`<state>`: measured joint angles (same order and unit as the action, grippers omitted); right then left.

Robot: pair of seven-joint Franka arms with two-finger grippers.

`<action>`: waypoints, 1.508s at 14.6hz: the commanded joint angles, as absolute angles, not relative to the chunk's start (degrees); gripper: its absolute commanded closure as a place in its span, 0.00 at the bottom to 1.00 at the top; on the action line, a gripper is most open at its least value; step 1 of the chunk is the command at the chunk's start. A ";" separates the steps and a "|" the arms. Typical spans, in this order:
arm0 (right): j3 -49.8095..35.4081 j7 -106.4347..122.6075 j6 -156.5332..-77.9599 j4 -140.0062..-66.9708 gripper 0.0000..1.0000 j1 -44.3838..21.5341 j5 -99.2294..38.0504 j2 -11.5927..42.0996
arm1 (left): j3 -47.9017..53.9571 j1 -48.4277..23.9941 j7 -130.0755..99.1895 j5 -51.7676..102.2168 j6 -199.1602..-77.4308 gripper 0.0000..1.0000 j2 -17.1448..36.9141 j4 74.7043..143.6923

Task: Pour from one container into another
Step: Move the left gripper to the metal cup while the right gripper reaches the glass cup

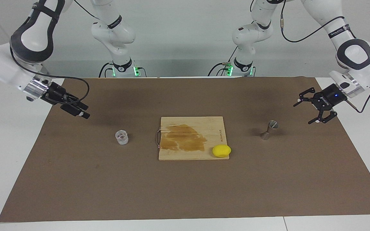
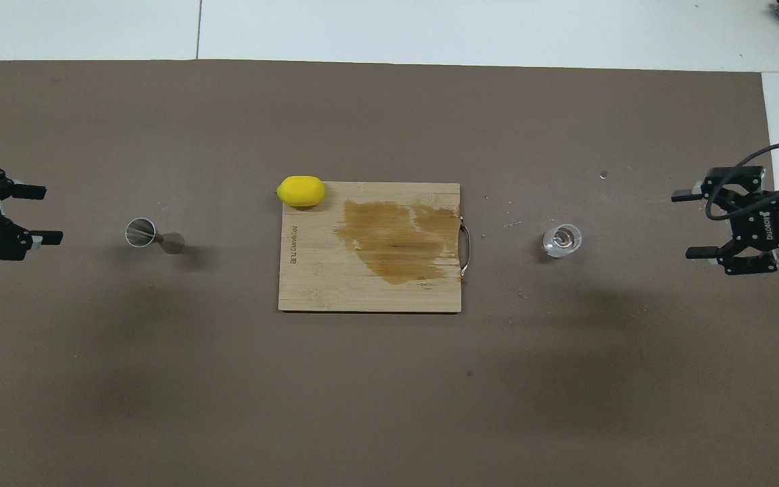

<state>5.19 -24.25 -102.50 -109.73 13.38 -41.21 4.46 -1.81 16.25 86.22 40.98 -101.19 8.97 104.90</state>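
The clear glass cup [image 1: 121,137] [image 2: 562,240] stands upright on the brown mat toward the right arm's end of the table. The steel hourglass jigger [image 1: 269,129] [image 2: 153,237] stands upright toward the left arm's end. My right gripper [image 1: 83,110] [image 2: 683,225] hangs open above the mat, apart from the cup and pointing toward it, with nothing between its fingers. My left gripper [image 1: 303,113] [image 2: 50,214] hangs open beside the jigger, clear of it, and holds nothing.
A wooden cutting board [image 1: 188,155] [image 2: 362,291] with a dark wet stain and a wire handle lies between the two containers. A yellow lemon [image 1: 221,150] [image 2: 301,191] sits at the board's corner farthest from the robots, toward the jigger. The brown mat [image 1: 185,192] covers most of the table.
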 commanded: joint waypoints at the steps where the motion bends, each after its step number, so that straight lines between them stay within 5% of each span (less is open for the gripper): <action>1: 4.75 -20.86 -106.85 -111.61 0.00 16.60 -43.76 5.18 | -1.41 18.89 96.12 48.14 -97.14 0.00 12.29 105.47; 5: 4.83 -10.03 -115.03 -116.62 0.00 17.58 -47.64 5.10 | -1.41 20.04 106.84 57.11 -93.61 0.00 15.02 108.45; 11: 4.75 -7.11 -111.30 -119.61 0.00 17.05 -47.72 6.76 | -1.32 21.62 121.54 66.17 -88.34 0.00 18.19 110.99; 14: 4.75 -21.22 -107.06 -119.79 0.00 16.79 -51.67 8.08 | -1.41 21.80 129.53 69.69 -84.82 0.00 23.81 110.92; 22: 3.87 -53.14 -105.04 -115.68 0.00 16.35 -57.74 16.07 | -1.23 23.29 137.28 70.49 -80.07 0.00 27.77 113.37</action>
